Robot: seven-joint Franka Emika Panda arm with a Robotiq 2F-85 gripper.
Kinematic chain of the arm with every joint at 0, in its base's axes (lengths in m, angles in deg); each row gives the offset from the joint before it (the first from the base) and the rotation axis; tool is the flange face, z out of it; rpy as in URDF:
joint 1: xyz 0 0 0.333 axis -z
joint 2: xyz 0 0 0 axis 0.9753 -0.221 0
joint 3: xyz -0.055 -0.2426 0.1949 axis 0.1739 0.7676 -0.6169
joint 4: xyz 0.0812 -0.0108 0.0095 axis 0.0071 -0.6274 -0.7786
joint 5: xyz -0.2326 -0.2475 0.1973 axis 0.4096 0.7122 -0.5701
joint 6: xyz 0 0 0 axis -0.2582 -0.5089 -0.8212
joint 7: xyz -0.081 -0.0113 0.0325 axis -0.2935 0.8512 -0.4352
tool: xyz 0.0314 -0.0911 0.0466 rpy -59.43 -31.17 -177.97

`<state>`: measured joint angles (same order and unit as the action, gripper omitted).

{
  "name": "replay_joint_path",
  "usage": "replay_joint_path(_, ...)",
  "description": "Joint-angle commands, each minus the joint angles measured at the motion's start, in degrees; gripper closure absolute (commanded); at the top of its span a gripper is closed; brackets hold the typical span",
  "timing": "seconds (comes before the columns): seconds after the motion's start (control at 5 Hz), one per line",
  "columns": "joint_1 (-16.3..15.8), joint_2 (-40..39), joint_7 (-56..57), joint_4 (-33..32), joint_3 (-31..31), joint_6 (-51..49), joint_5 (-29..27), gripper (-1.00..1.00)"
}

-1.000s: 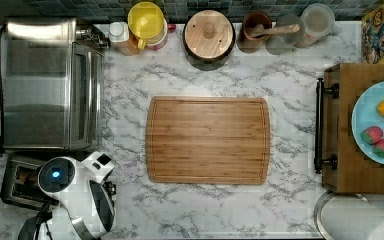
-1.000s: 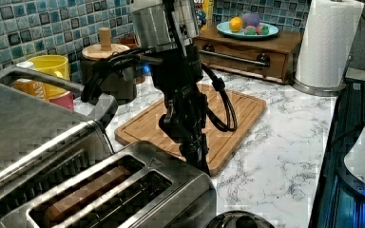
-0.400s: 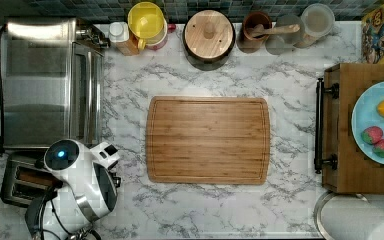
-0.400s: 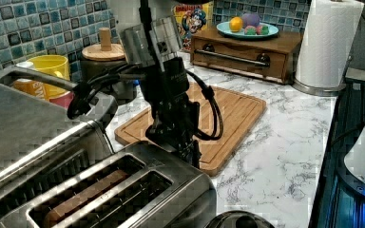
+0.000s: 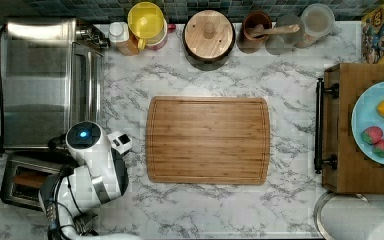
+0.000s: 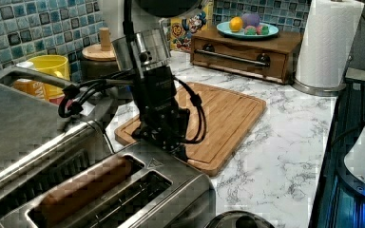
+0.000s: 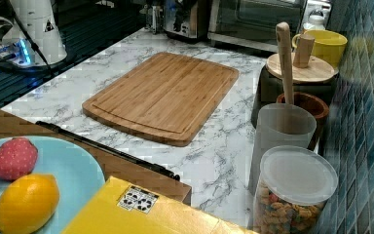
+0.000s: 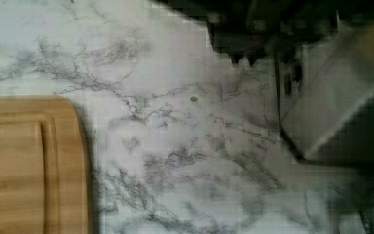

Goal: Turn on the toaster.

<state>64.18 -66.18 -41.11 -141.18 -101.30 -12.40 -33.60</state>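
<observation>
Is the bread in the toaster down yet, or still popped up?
Still up: in the left view, brown bread stands above the far slot of the toaster.

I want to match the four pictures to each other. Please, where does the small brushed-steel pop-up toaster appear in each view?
Top view: small brushed-steel pop-up toaster at lower left, partly under the arm.
Left view: bottom left foreground, brown bread in one slot.
Right view: far top, left of the large steel toaster oven, toaster at.
Wrist view: steel corner at.
Shared landmark: bamboo cutting board.

Top view looks straight down; side views share the cutting board [image 6: 209,121].
</observation>
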Motion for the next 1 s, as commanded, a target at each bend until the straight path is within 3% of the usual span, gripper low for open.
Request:
replay_joint_path(0.2,-2.2,-0.3,-2.4,10.3,-0.3,1.8,1.1,1.00)
replay_joint_path(1.0,-1.4,-0.4,-2.6,10.3,-1.2,1.9,1.3,1.00)
